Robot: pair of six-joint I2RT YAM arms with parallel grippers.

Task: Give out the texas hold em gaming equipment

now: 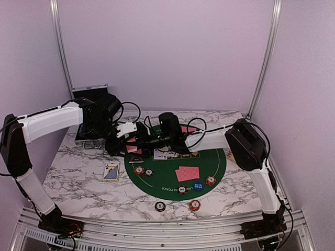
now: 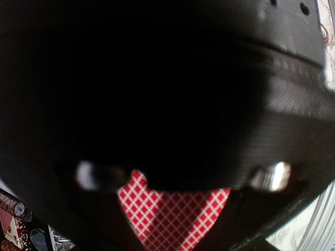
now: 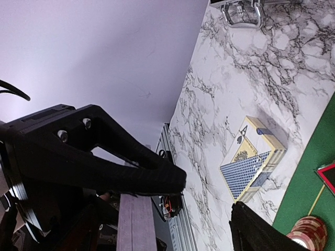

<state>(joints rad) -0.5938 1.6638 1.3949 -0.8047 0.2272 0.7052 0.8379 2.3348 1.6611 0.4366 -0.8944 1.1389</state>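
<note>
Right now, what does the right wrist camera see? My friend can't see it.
The right arm's black pincer hangs open above a white marble table, framing a cream-and-blue cardboard card box. A green felt mat with a stack of dark-red poker chips shows at the right edge.

Top view: soft, even light with a lilac cast on the wall (image 1: 167, 52); faint shadows under the arms.
Left wrist: nearly all black and blurred; only the card (image 2: 172, 214) at 6 o'clock and the table at the corners are lit; glints at 8 and 4 o'clock.
Right wrist: bright, table (image 3: 235, 104) sharp; finger (image 3: 63, 162) at 8 o'clock dark.
</note>
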